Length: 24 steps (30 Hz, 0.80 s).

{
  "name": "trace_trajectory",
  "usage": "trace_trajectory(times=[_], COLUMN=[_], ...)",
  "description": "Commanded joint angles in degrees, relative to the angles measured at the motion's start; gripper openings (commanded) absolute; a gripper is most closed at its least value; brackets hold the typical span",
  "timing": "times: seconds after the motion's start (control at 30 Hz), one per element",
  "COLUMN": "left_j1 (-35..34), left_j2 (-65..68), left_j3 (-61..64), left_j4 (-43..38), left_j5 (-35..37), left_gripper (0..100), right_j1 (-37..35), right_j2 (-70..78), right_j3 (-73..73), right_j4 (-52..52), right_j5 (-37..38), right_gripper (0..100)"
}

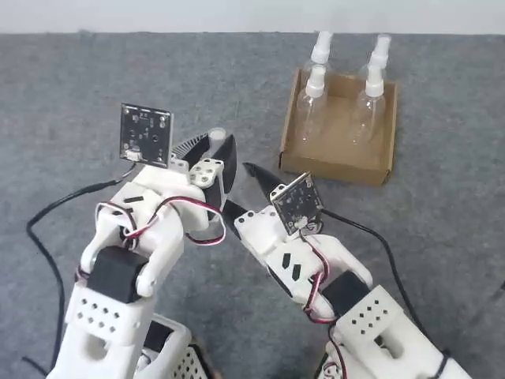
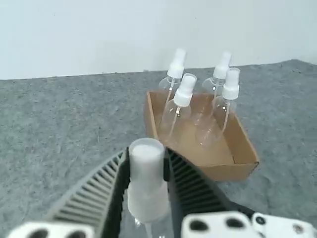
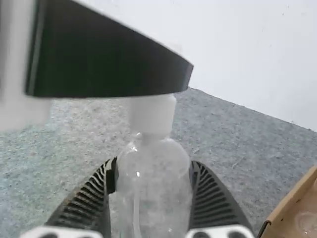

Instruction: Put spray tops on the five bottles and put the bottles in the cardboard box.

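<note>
A clear bottle (image 3: 153, 198) is held upright above the grey mat, and my right gripper (image 3: 153, 171) is shut on its body. On the bottle's neck sits a white spray top (image 3: 151, 114). My left gripper (image 2: 146, 156) is shut on this spray top (image 2: 145, 183) from above. In the high view the left gripper (image 1: 215, 144) holds the spray top (image 1: 218, 134) at mid-table, and the right gripper (image 1: 239, 189) comes in right beside it; the bottle is hidden under them. The cardboard box (image 1: 335, 172) at the back right holds several capped bottles (image 1: 312, 103).
The box (image 2: 233, 171) stands a short way right of both grippers, its corner (image 3: 292, 208) close to the held bottle. A black cable (image 1: 47, 229) loops at the left. Open grey mat lies to the left and behind.
</note>
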Motion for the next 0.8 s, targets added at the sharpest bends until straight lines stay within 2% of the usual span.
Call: trace_trajectory(times=[0.0,0.77], left_j1=[0.3,0.4], left_j2=[-0.4,-0.4], left_j3=[-1.1,2.9], left_j4=[0.2,-1.2], left_j5=[0.4,0.4], left_gripper=[6,6], right_j1=[-0.1,3.6], right_j2=[-3.7,-3.7], right_j3=[-1.0,-0.2], right_j4=[-0.8,-0.8], right_j5=[-0.2,-0.2], right_gripper=[0.6,0.6])
